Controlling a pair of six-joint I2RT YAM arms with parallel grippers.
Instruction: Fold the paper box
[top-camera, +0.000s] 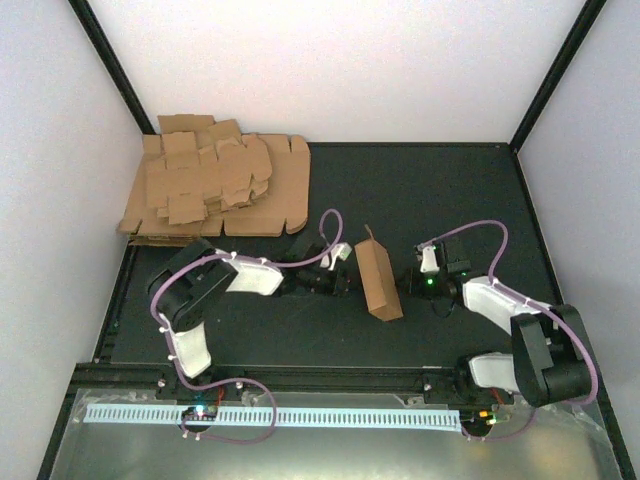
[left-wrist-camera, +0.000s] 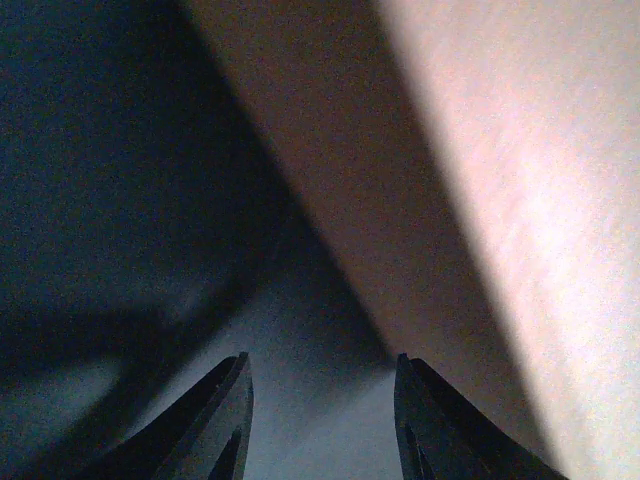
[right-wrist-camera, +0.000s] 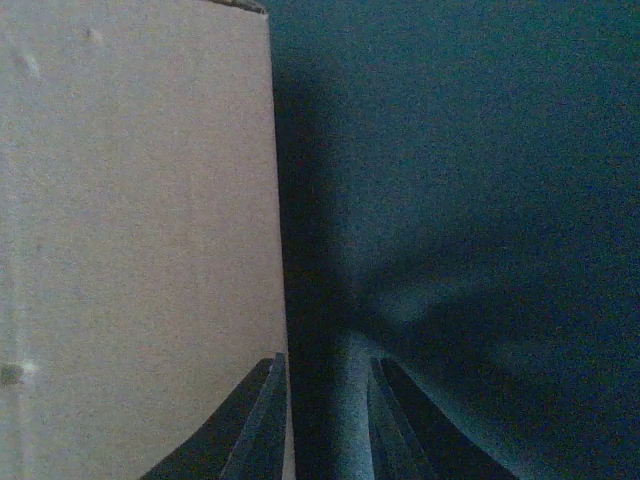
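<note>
Left fingers (left-wrist-camera: 232, 415) fill the bottom of the left wrist view: two dark blades standing apart with only dark worktop (left-wrist-camera: 120, 200) between them, so nothing is held. Brown card of the box (left-wrist-camera: 520, 200) slants down across the right of that view. One blade lies against its lower part or just in front of it, and I cannot tell which.

Right fingers (right-wrist-camera: 262, 420) sit at the bottom of the right wrist view, parted by a narrow slit with bare worktop showing through, clamped on nothing. A box wall fills the left of that view. Its edge runs straight down to the nearer blade, which touches it or lies just beside it.

From above, the box (top-camera: 380, 285) stands near the middle of the worktop (top-camera: 430, 190). It is an oblong brown carton, its long side running roughly from the far edge toward the near edge, with a small point of card at its far end. The left arm (top-camera: 200, 290) reaches in from the near left corner, its tip close to the box's left face. The right arm (top-camera: 545, 350) comes from the near right corner to the opposite face, so the box sits between the two.

A pile (top-camera: 215, 190) of brown die-cut sheets lies in the far left corner, well apart from the box. A white toothed strip (top-camera: 330, 415) runs along the near edge by both bases, and purple cables (top-camera: 330, 235) loop over the arms.
</note>
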